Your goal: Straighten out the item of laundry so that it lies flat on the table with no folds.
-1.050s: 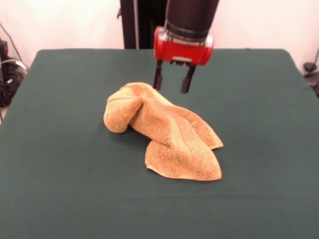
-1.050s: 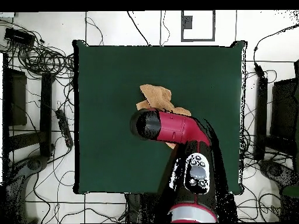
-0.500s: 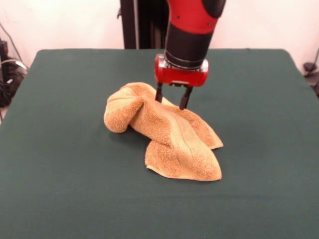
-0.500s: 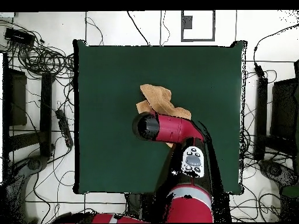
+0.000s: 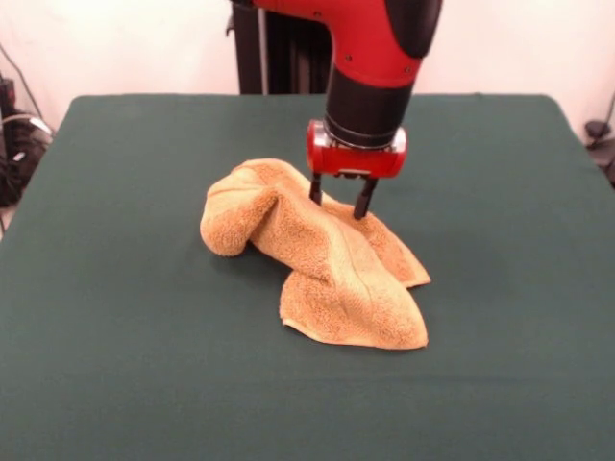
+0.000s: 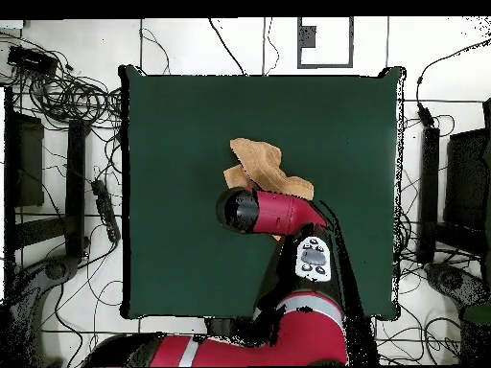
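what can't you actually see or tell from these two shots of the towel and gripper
- Overhead view: the gripper and part of the towel are hidden under the red arm.
- Front view: the towel's underside and inner layers are hidden by its own folds; no label shows.
- Front view: the fingertips reach the towel's top, but whether they press into it or only touch is unclear.
- Front view: the table's near edge is cut off by the frame.

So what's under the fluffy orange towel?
The crumpled orange-tan terry towel lies on the dark green cloth-covered table; green shows all around it. Whatever sits inside its folds is hidden. Above it, the red and black gripper is open, its tips at the towel's top.
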You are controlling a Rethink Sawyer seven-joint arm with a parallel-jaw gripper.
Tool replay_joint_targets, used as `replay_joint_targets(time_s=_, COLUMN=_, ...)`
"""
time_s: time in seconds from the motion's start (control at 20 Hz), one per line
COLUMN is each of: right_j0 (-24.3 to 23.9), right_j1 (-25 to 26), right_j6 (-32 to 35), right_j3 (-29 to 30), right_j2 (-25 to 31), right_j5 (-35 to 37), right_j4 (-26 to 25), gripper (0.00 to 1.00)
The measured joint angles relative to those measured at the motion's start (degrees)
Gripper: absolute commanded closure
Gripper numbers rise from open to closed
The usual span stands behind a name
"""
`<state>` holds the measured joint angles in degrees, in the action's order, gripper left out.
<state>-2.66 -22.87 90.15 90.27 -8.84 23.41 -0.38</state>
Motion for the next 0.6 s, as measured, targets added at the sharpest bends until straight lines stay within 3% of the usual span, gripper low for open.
replay_joint_targets(time_s=0.6, right_j0=-2.7, right_j1=1.7, right_j6=0.0, right_j3=0.1, right_j2=3.3, right_j5=-2.9, right_j4=0.0, gripper=0.0)
